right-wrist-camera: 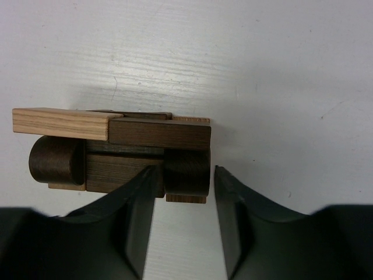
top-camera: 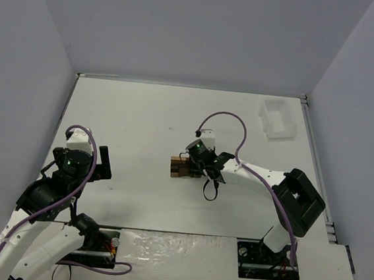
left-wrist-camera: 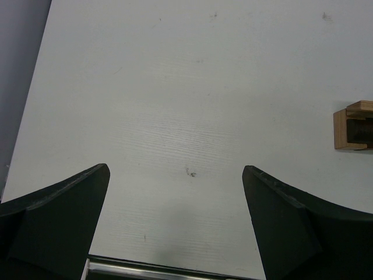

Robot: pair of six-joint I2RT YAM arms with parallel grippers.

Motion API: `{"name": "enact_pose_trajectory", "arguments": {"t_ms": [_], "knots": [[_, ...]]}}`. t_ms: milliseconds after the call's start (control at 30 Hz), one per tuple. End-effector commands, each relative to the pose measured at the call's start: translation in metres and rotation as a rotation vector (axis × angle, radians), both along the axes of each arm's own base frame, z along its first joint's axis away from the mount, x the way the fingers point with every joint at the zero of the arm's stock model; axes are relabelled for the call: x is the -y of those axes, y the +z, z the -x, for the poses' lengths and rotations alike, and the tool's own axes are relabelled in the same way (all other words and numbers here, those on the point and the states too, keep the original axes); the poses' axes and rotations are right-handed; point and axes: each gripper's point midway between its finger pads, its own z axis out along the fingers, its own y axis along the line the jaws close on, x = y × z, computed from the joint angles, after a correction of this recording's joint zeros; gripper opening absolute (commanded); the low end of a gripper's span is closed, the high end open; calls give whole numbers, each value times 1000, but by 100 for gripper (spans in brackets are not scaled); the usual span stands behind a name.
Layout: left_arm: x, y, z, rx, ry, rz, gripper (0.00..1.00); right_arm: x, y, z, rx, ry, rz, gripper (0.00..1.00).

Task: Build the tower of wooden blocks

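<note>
Bench (top-camera: 150, 110) came first, a white surface with the wood block tower (top-camera: 183, 167) standing near its middle. Well left of the tower and nearer the bases sat the left arm (top-camera: 49, 193); the right arm (top-camera: 256, 176) reached in to the tower from the right. A white tray (top-camera: 276, 119) lay far beyond the tower and to its right, well apart from it.

The left gripper (left-wrist-camera: 175, 167) hung wide open over bare bench, holding nothing, with the tower only at the right edge of its view. The right gripper (right-wrist-camera: 185, 170) was at the tower's near side, its jaws narrow and straddling a dark rounded block (right-wrist-camera: 186, 160) at the right end, with a sliver of gap on each side, so the block looked bracketed and not clamped.

Higher in the tower lay a light tan plank (right-wrist-camera: 61, 123) and a dark plank (right-wrist-camera: 160, 133), end to end. The pieces looked light, stiff and dry, loosely stacked, so a sideways nudge would likely scatter them. The rounded block could slip or roll; flat opposite faces seemed the safer hold
</note>
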Motion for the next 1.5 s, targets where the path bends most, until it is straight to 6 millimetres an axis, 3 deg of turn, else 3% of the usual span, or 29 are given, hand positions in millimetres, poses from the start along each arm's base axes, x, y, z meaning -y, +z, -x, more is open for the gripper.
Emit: {"name": "enact_pose_trajectory", "arguments": {"t_ms": [0, 167, 267, 500, 700, 800, 833, 867, 933, 1000, 1167, 1267, 1467], "knots": [[6, 8, -10, 36, -4, 15, 97, -8, 40, -13, 90, -17, -95, 50], [5, 9, -9, 38, -4, 17, 97, -11, 70, -14, 139, -10, -159, 64], [5, 9, -9, 43, -5, 18, 97, -8, 99, -15, 200, 1, -192, 71], [7, 12, -9, 77, -28, 28, 97, 21, 172, -31, 360, -3, -235, 93], [6, 14, -11, 89, -25, 19, 97, 75, 221, -53, 486, -61, -221, 100], [5, 20, -12, 103, -15, 27, 97, 114, 243, -62, 556, -113, -173, 100], [5, 20, -12, 105, -14, 28, 97, 118, 248, -61, 570, -120, -172, 100], [5, 21, -13, 114, -6, 32, 97, 139, 257, -64, 600, -155, -140, 100], [3, 21, -14, 123, 8, 33, 97, 172, 264, -68, 628, -209, -89, 100], [1, 23, -13, 134, 15, 38, 97, 192, 269, -67, 641, -235, -74, 100], [-3, 29, -12, 170, 32, 44, 97, 205, 273, -48, 679, -192, -34, 100], [-7, 28, -12, 182, 45, 30, 97, 223, 264, -38, 679, -306, -27, 100], [-11, 28, -12, 205, 61, 25, 97, 228, 249, -13, 688, -319, -54, 100]]}}
